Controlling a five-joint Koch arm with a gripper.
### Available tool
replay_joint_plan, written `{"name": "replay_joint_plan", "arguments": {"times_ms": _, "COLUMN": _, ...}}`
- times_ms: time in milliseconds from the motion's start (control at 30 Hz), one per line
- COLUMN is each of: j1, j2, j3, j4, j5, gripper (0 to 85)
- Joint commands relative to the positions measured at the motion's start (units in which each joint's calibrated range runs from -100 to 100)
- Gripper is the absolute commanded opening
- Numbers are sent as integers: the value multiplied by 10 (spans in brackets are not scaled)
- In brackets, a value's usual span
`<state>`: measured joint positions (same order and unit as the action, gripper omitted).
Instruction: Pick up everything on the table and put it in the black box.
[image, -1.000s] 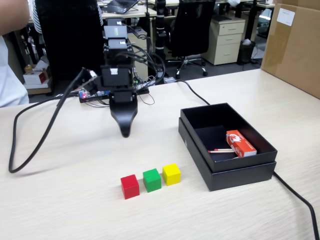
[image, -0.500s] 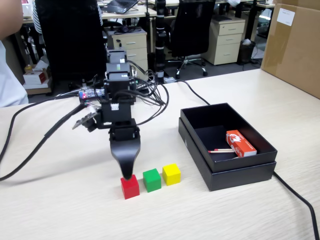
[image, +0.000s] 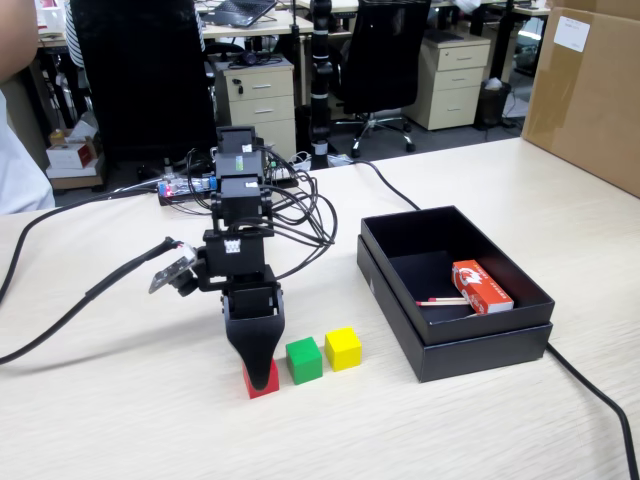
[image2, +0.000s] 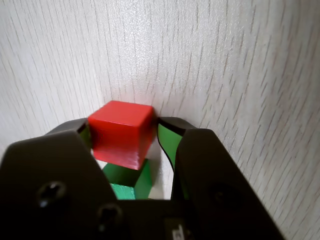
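Three small cubes sit in a row on the beige table (image: 120, 420): red (image: 249, 388), green (image: 304, 360) and yellow (image: 343, 348). My gripper (image: 262, 376) points down over the red cube, its black jaw covering most of it. In the wrist view the red cube (image2: 122, 131) rests on the table between my green-padded jaws, and my gripper (image2: 125, 126) is open around it. The left pad is close against the cube, and a thin gap shows at the right pad. The green cube (image2: 131, 181) shows just behind. The black box (image: 455, 348) stands to the right.
Inside the black box lie an orange-red matchbox (image: 482, 286) and a matchstick (image: 443, 300). A big brown carton (image: 590, 90) stands at the far right. Cables (image: 305, 215) trail behind the arm, and another cable (image: 590, 392) runs past the box's right corner.
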<state>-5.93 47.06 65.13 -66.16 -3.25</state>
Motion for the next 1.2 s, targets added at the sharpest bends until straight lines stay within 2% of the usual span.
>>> {"name": "replay_joint_plan", "arguments": {"times_ms": 0, "j1": 1, "j2": -9, "j3": 43, "j4": -1, "j5": -5, "gripper": 193}}
{"name": "replay_joint_plan", "arguments": {"times_ms": 167, "j1": -5, "j2": -19, "j3": 44, "j4": -2, "j5": -5, "gripper": 9}}
{"name": "replay_joint_plan", "arguments": {"times_ms": 233, "j1": -14, "j2": -110, "j3": 28, "j4": -52, "j5": -4, "gripper": 9}}
{"name": "replay_joint_plan", "arguments": {"times_ms": 400, "j1": -9, "j2": -343, "j3": -79, "j4": -64, "j5": -4, "gripper": 8}}
{"name": "replay_joint_plan", "arguments": {"times_ms": 600, "j1": 47, "j2": -562, "j3": -231, "j4": -64, "j5": 16, "gripper": 8}}
{"name": "replay_joint_plan", "arguments": {"times_ms": 667, "j1": 113, "j2": -654, "j3": -314, "j4": -64, "j5": 46, "gripper": 8}}
{"name": "replay_joint_plan", "arguments": {"times_ms": 700, "j1": 130, "j2": -660, "j3": -322, "j4": -64, "j5": 55, "gripper": 8}}
{"name": "replay_joint_plan", "arguments": {"times_ms": 867, "j1": 198, "j2": -616, "j3": -296, "j4": -63, "j5": 87, "gripper": 8}}
{"name": "replay_joint_plan", "arguments": {"times_ms": 967, "j1": 224, "j2": -492, "j3": -230, "j4": -61, "j5": 103, "gripper": 9}}
{"name": "replay_joint_plan", "arguments": {"times_ms": 1067, "j1": 225, "j2": -289, "j3": -128, "j4": -61, "j5": 107, "gripper": 9}}
{"name": "replay_joint_plan", "arguments": {"times_ms": 1167, "j1": 224, "j2": -237, "j3": -113, "j4": -62, "j5": 109, "gripper": 9}}
